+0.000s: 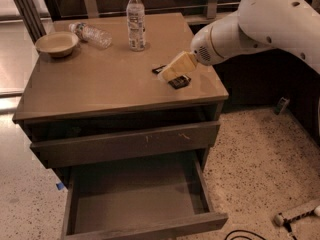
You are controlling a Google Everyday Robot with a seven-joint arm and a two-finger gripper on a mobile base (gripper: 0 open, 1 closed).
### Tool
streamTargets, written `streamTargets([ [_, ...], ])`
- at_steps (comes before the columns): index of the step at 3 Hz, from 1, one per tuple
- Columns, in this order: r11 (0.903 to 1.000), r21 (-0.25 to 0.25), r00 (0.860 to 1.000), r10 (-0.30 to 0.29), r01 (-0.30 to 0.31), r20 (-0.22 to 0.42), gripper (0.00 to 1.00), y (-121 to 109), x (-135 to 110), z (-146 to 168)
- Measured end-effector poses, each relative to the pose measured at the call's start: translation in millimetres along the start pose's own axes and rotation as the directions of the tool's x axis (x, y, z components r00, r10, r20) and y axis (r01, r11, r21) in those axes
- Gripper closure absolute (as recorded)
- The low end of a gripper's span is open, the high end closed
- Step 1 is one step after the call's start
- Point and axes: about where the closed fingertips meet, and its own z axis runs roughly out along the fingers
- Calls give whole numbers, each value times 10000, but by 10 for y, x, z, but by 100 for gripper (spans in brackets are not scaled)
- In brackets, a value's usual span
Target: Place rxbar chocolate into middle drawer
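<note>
The rxbar chocolate is a small flat black wrapper lying on the cabinet top near its right edge. My gripper hangs from the white arm that reaches in from the right. It sits low over the middle of the bar and hides most of it, so only the two dark ends show. I cannot tell whether it touches the bar. The middle drawer is pulled out wide below, with a plain front and a bare floor.
An upright water bottle, a bottle lying on its side and a tan bowl stand at the back of the cabinet top. A partly open drawer front with pale scratches sits above the wide-open drawer. A cable lies on the speckled floor.
</note>
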Motion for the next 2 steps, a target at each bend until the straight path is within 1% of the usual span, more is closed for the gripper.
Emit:
streamTargets([
  [2, 9996, 273, 9990, 34, -22, -441, 0, -133, 195, 324],
])
